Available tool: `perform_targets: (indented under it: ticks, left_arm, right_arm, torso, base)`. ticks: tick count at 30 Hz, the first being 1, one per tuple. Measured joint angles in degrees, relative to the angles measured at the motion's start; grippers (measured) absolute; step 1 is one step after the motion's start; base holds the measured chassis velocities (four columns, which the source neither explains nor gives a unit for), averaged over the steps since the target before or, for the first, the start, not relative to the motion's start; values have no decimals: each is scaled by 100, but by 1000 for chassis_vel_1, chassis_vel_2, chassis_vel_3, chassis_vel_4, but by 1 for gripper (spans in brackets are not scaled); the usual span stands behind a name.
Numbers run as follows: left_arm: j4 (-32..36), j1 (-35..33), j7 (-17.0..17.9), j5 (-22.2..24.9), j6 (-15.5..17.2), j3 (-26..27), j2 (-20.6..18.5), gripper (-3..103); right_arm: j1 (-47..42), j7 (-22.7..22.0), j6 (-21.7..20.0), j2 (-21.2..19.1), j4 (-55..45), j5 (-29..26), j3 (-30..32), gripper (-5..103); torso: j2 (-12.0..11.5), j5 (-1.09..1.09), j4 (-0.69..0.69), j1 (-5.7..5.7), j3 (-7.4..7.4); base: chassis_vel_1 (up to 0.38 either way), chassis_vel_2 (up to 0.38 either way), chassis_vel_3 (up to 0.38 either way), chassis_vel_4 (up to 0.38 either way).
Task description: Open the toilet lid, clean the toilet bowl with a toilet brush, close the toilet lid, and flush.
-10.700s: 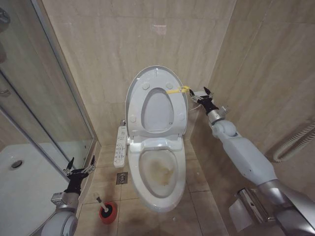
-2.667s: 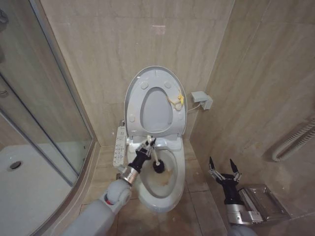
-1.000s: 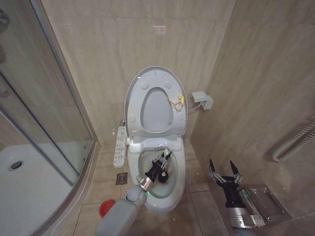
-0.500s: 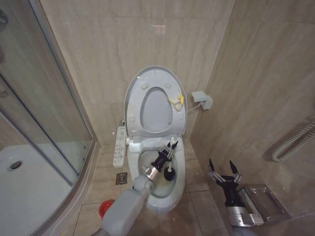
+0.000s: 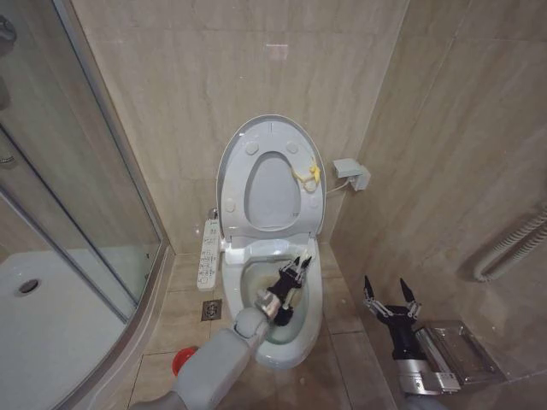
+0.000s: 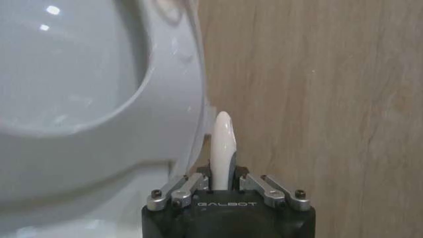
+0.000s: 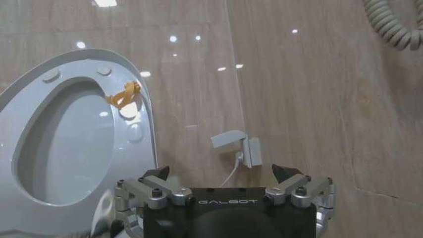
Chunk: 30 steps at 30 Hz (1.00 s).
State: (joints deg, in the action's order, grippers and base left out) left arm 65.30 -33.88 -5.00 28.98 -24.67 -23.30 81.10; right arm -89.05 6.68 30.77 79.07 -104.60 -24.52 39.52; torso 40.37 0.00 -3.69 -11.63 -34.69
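My left gripper [image 5: 298, 266], clamped on the toilet brush [image 6: 223, 148], has swept back toward the toilet bowl [image 5: 313, 309] right rim; scrubbing continues. My right gripper [image 5: 391, 295] idles, spread open.

I had the toilet bowl [image 5: 256, 295] in the corner ahead, its toilet lid [image 5: 270, 175] standing upright against the back wall. My left pincer [image 5: 295, 272] reached in over the bowl, clamped on the handle of the toilet brush [image 5: 285, 312], whose head sat down inside the bowl. The brush holder [image 5: 178, 361] stood on the floor left of the bowl. The control panel [image 5: 209, 253] hung at the bowl's left side. My right pincer [image 5: 391, 295] hovered spread wide to the right of the bowl, near the side wall, well apart from it. The shower tray [image 5: 38, 333] lay far left.
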Motion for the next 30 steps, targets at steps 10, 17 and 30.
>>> perform_targets:
  ticks: [10,17,30]
  left_arm:
    - [-399,144,223,-66,119,-310,-52,20]
    - [-275,226,297,14,148,-375,12,20]
    - [-655,181,91,-89,-97,-399,174,20]
  right_arm:
    - [-11,29,46,-11,47,0,4,100]
    - [7,39,49,-20,62,-24,16,100]
    - [-9,73,94,32,75,-31,6,100]
  torso:
    - [0,0,4,0,0]
    - [0,1,6,0,-1]
    - [0,1,5,0,0]
  base:
    - [0,0,0,0]
    - [0,0,0,0]
    - [0,0,0,0]
